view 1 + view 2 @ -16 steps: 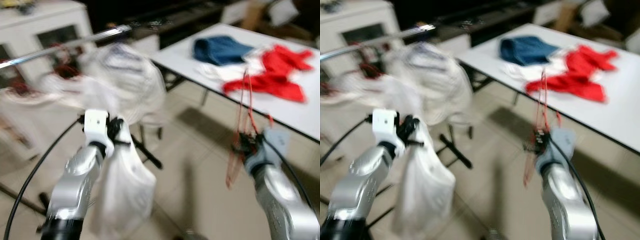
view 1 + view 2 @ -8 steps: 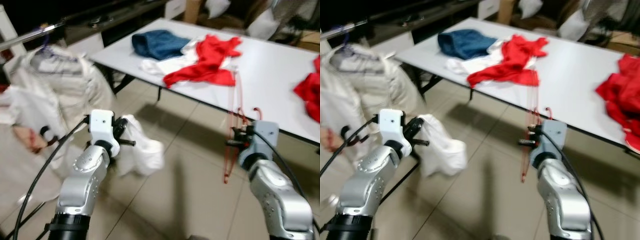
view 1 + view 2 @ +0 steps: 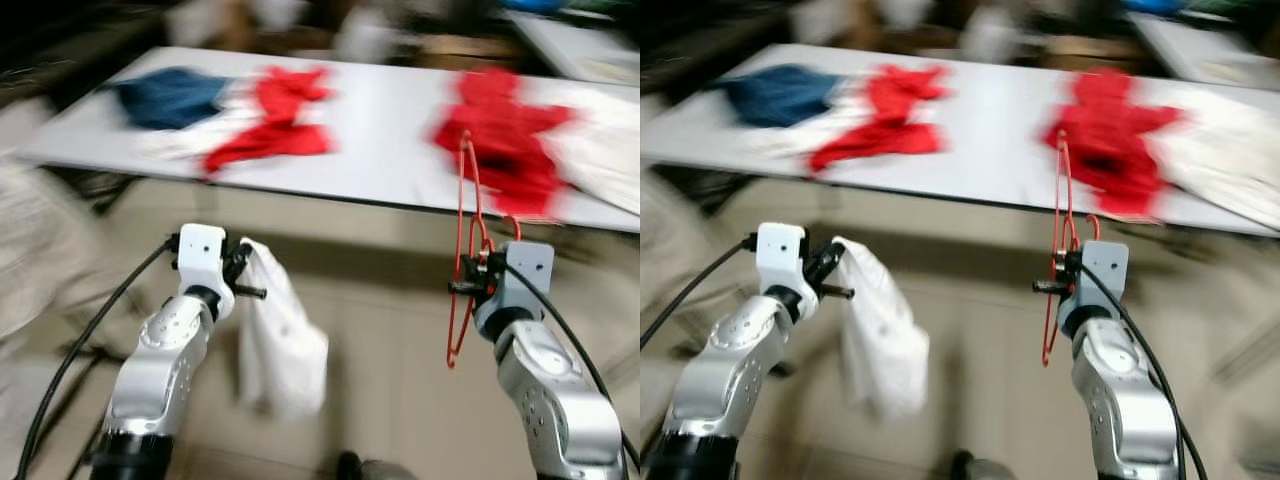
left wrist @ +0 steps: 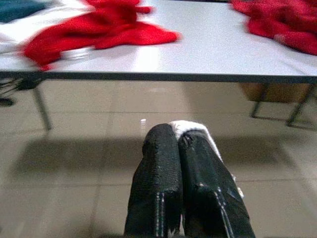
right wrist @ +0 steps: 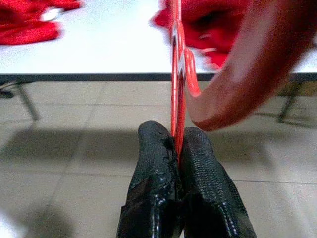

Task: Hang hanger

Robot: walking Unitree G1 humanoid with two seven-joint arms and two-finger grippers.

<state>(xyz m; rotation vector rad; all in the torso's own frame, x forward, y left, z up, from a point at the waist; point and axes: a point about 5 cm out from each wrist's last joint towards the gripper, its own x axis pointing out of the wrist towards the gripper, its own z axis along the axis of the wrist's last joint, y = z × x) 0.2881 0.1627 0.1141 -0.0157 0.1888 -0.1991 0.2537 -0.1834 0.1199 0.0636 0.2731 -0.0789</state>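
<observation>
My right gripper (image 3: 462, 286) is shut on a thin red wire hanger (image 3: 468, 200), which stands upright in front of the table edge, its lower loop hanging below the fingers. In the right wrist view the hanger's wire (image 5: 176, 74) rises from between the closed fingers (image 5: 153, 148). My left gripper (image 3: 248, 282) is shut on a white garment (image 3: 282, 350) that droops toward the tiled floor. The left wrist view has the white cloth (image 4: 192, 127) pinched at the fingertips (image 4: 161, 148).
A long white table (image 3: 390, 130) runs across ahead of me. On it lie a blue garment (image 3: 170, 95), red garments (image 3: 275, 120) (image 3: 505, 140) and a white cloth (image 3: 605, 165). Beige tiled floor (image 3: 380, 350) lies between me and the table. The view is blurred.
The whole view has swung right: the rack with white clothes has passed out on the left and the table now lies straight ahead. Both grippers keep their holds.
</observation>
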